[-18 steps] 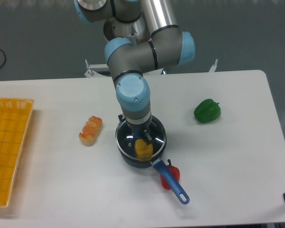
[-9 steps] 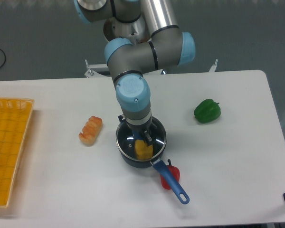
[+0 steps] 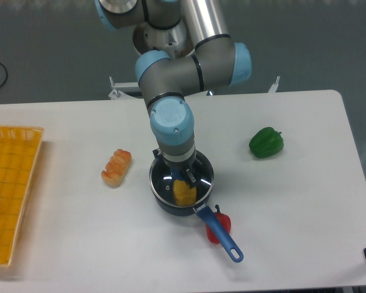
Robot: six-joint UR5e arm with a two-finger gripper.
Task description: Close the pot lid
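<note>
- A white table [image 3: 293,201] against a dark grey wall; orange basket [image 3: 9,189] far left of the pot.
- Pastry [image 3: 116,167] just left of the pot.
- Pot [image 3: 171,206] mid-table, pot lid [image 3: 201,174] resting on it, yellow food inside.
- Gripper [image 3: 182,177] over the lid; grip state unclear.
- Red object [image 3: 222,224] beneath the pot's handle.
- Green pepper [image 3: 266,142] to the pot's right.

On the white desk [image 3: 280,232] lie a glossy green bell pepper [image 3: 266,142], an orange-striped bread roll [image 3: 116,168], a small red pepper [image 3: 220,224] and a yellow plastic grid basket [image 3: 9,189].
</note>
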